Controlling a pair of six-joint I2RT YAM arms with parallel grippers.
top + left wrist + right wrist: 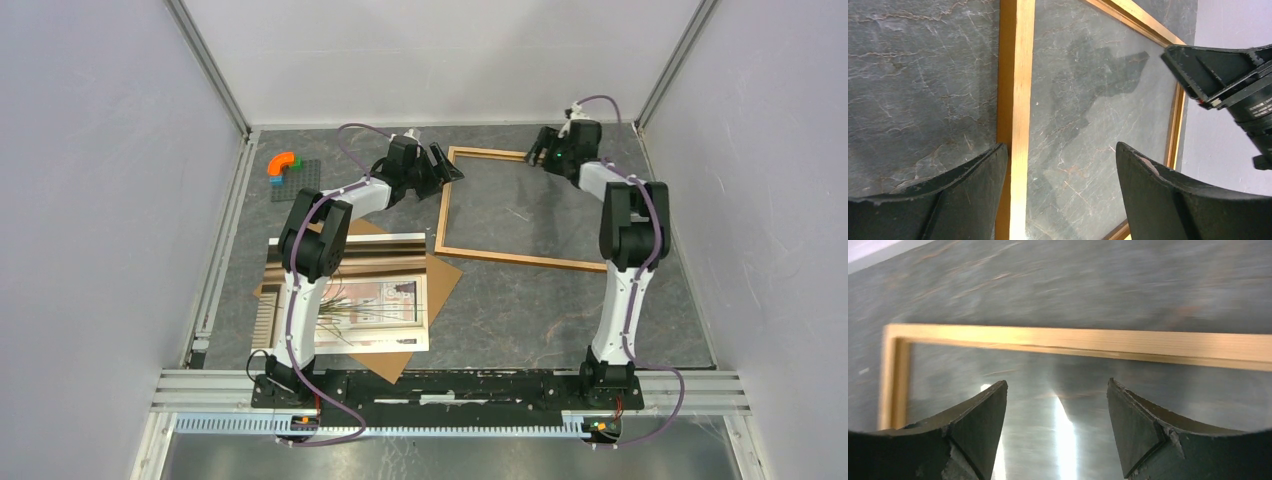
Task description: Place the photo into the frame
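The frame, thin light brown wood around a glass pane, lies flat at the back middle of the table. My left gripper is open and empty at its far left corner. In the left wrist view my left gripper has one finger on each side of the frame's side rail. My right gripper is open and empty over the frame's far rail. In the right wrist view my right gripper hangs over the glass, just short of the rail. The photo lies near the left arm's base.
A brown backing board lies under the photo. An orange brick piece sits on a grey baseplate at the back left. Walls enclose the table. The right gripper also shows in the left wrist view.
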